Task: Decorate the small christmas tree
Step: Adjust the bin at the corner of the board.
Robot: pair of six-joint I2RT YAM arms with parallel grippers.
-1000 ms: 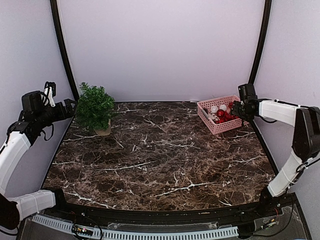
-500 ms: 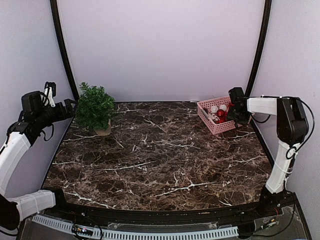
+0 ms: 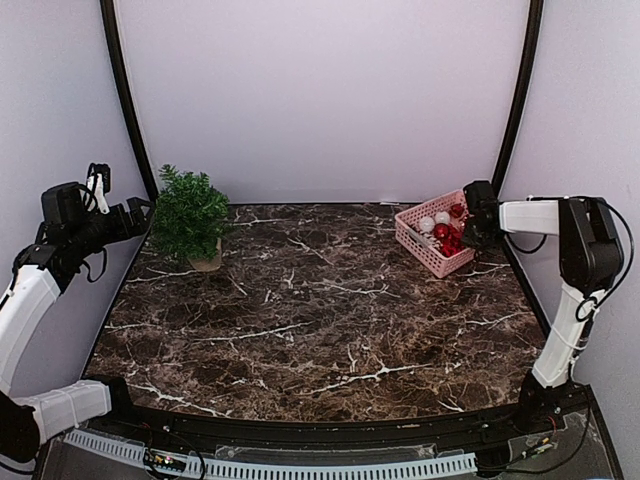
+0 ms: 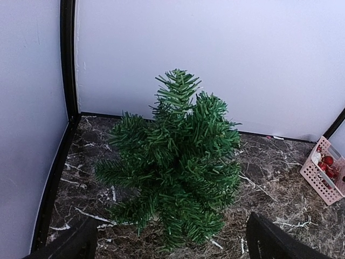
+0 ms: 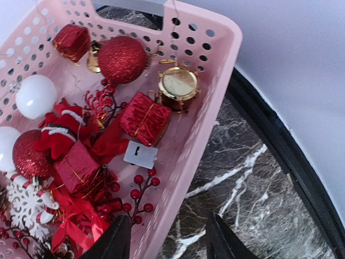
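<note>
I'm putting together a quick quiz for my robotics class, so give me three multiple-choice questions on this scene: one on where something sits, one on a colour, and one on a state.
1. Where on the table is the pink basket?
A) far right corner
B) centre
C) near left edge

2. What colour is the glittery ball next to the gold drum?
A) green
B) red
C) blue

3. What state is the small christmas tree in?
A) lying on its side
B) hung with ornaments
C) upright and bare

Answers:
1 A: the top view shows it at the back right.
2 B: the right wrist view shows it plainly red.
3 C: the left wrist view shows it standing, with only green branches.
</note>
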